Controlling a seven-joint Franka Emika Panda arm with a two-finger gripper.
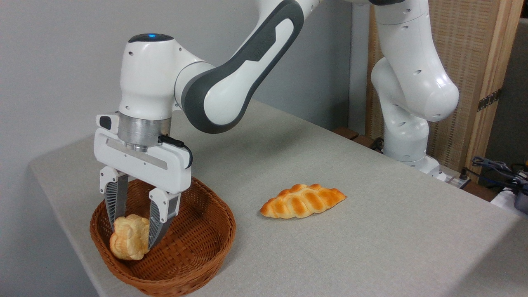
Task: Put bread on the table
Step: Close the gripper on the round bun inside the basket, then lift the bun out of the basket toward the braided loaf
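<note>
The bread, a small pale-yellow lobed bun, is inside the brown wicker basket at the front left of the table. My gripper points down at a slant into the basket. Its two ribbed fingers stand at the bun's left and right sides, but it is open, not shut on the bread. The bun looks tilted on its edge, and whether its bottom touches the basket floor I cannot tell.
A golden-orange braided loaf lies on the grey tabletop to the right of the basket. The arm's white base stands at the table's back right edge. Cables lie at the far right.
</note>
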